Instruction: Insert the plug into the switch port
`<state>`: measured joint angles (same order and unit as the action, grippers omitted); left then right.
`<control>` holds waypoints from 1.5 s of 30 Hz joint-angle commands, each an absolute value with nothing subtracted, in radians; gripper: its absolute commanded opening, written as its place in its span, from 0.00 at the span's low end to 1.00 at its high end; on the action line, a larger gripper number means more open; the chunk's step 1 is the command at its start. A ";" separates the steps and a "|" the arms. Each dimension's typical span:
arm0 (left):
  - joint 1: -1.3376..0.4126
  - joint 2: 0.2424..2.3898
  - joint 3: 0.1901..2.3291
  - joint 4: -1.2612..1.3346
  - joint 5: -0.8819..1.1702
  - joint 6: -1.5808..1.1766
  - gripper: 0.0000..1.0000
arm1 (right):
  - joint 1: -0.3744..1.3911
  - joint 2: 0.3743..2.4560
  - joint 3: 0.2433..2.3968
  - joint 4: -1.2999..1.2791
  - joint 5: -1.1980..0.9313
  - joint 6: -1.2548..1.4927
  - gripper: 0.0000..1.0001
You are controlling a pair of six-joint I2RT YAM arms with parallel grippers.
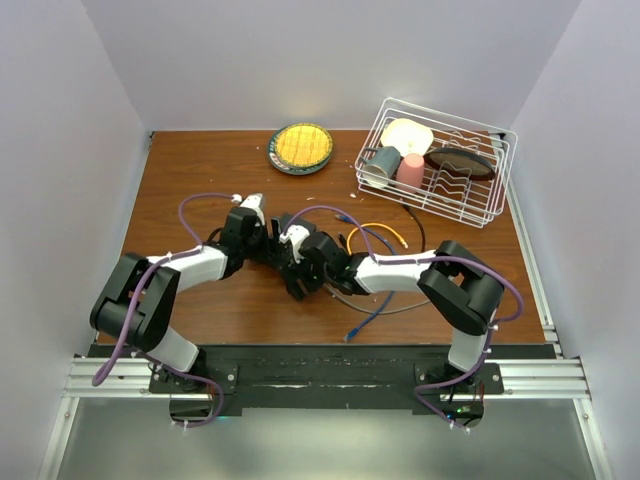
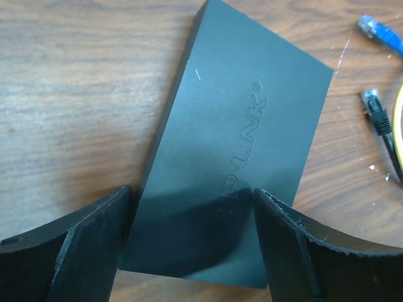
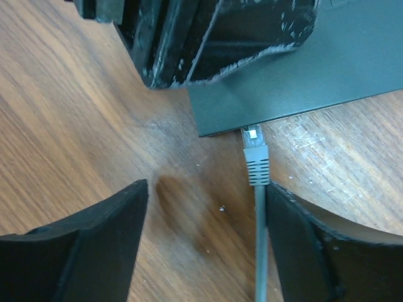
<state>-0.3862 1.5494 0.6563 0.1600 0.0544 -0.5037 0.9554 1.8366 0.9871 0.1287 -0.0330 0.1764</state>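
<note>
The flat black switch [image 2: 233, 145] lies on the wooden table, lettered face up. My left gripper [image 2: 192, 192] is open, and its fingers [image 2: 82, 245] straddle the switch's near end. In the right wrist view a grey plug [image 3: 255, 151] sits with its tip in a port on the switch's [image 3: 327, 69] long edge. Its grey cable [image 3: 259, 251] runs back along the inner side of one finger [image 3: 315, 251]. My right gripper [image 3: 208, 185] is open with the grey cable between its fingers. From above, both grippers [image 1: 290, 258] meet at mid-table and hide most of the switch.
A loose blue plug [image 2: 378, 31], a black plug [image 2: 376, 110] and a yellow cable [image 2: 397, 119] lie right of the switch. A white wire dish rack [image 1: 440, 160] with cups and plates stands at the back right. A round yellow-centred plate [image 1: 300, 147] sits at the back.
</note>
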 commanded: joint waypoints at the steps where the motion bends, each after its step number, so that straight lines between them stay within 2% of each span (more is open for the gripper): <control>1: -0.396 1.542 0.710 -0.038 0.081 -0.476 0.82 | 0.957 1.835 0.962 0.087 0.034 0.213 0.85; 4: -0.396 1.540 0.747 -0.058 0.066 -0.453 0.82 | 0.956 1.825 0.971 0.066 0.083 0.218 0.90; 8: -0.396 1.543 0.787 -0.089 0.041 -0.427 0.82 | 0.956 1.830 0.994 0.038 0.132 0.212 0.92; 13: -0.396 1.540 0.814 -0.089 0.032 -0.420 0.82 | 0.956 1.824 1.009 0.026 0.189 0.199 0.91; 19: -0.381 1.609 0.862 -0.051 0.041 -0.399 0.82 | 0.956 1.789 1.000 0.061 0.147 0.166 0.85; 21: -0.365 1.637 0.871 -0.029 0.093 -0.393 0.82 | 0.956 1.787 1.000 0.069 0.141 0.155 0.80; 22: -0.347 1.660 0.868 -0.015 0.118 -0.390 0.82 | 0.956 1.787 1.000 0.072 0.141 0.153 0.74; 24: -0.331 1.678 0.864 0.050 0.195 -0.384 0.81 | 0.956 1.799 1.000 0.078 0.138 0.147 0.74; 26: -0.318 1.700 0.858 0.084 0.241 -0.373 0.80 | 0.956 1.809 0.994 0.086 0.137 0.149 0.67; 28: -0.313 1.715 0.862 0.092 0.245 -0.368 0.80 | 0.956 1.818 0.989 0.107 0.132 0.150 0.61; 30: -0.310 1.726 0.867 0.094 0.253 -0.359 0.80 | 0.956 1.828 0.983 0.124 0.133 0.155 0.59; 32: -0.308 1.738 0.871 0.095 0.262 -0.350 0.79 | 0.956 1.833 0.976 0.144 0.130 0.155 0.51; 34: -0.307 1.750 0.871 0.095 0.271 -0.347 0.78 | 0.956 1.836 0.968 0.158 0.121 0.156 0.51; 37: -0.305 1.761 0.867 0.095 0.290 -0.341 0.75 | 0.956 1.842 0.963 0.181 0.118 0.158 0.45; 38: -0.304 1.761 0.865 0.095 0.299 -0.342 0.74 | 0.956 1.844 0.965 0.186 0.118 0.158 0.39; 40: -0.302 1.761 0.853 0.097 0.310 -0.344 0.72 | 0.957 1.850 0.966 0.193 0.111 0.158 0.34; 44: -0.302 1.752 0.833 0.094 0.347 -0.353 0.70 | 0.956 1.844 0.948 0.256 0.098 0.160 0.31; 45: -0.302 1.750 0.825 0.091 0.350 -0.354 0.69 | 0.956 1.844 0.946 0.267 0.097 0.160 0.22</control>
